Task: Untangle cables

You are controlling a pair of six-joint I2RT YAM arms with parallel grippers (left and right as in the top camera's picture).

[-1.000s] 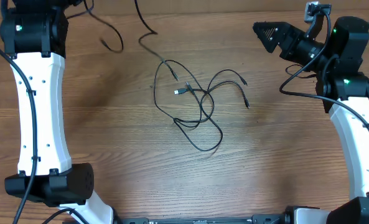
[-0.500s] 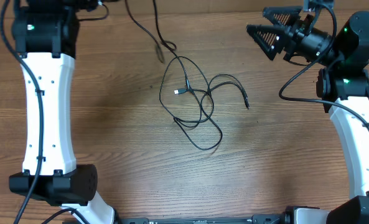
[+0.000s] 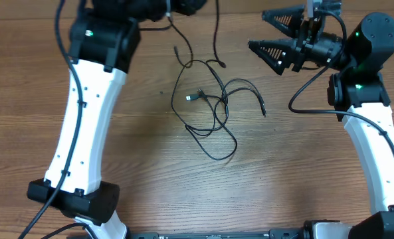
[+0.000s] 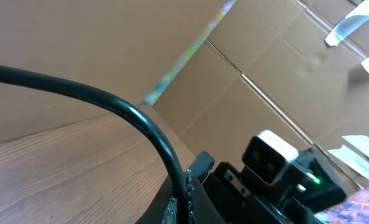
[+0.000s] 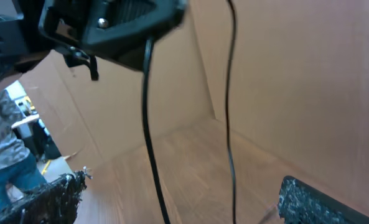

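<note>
The cables [image 3: 213, 106] are thin black cords lying in a loose tangle of loops at the table's middle, with a silver-tipped plug [image 3: 191, 97] inside the loops. One strand rises from the tangle to my left gripper [image 3: 183, 5] at the back edge, and another hangs from the gripper with a loose end. In the left wrist view that gripper [image 4: 181, 202] is shut on a black cable [image 4: 134, 115]. My right gripper [image 3: 276, 33] hangs open to the right of the raised strands. In the right wrist view both strands [image 5: 148, 124] hang between its spread fingers [image 5: 47, 199].
Brown cardboard walls [image 4: 78, 50] stand behind the wooden table [image 3: 150, 166]. The white left arm [image 3: 84, 133] slants across the left side, and the right arm [image 3: 376, 146] stands at the right edge. Thick arm cables [image 3: 309, 93] loop beside the right wrist.
My left arm has swung right along the back edge, carrying the raised cable strands rightward. The right gripper has moved left towards them, staying open.
</note>
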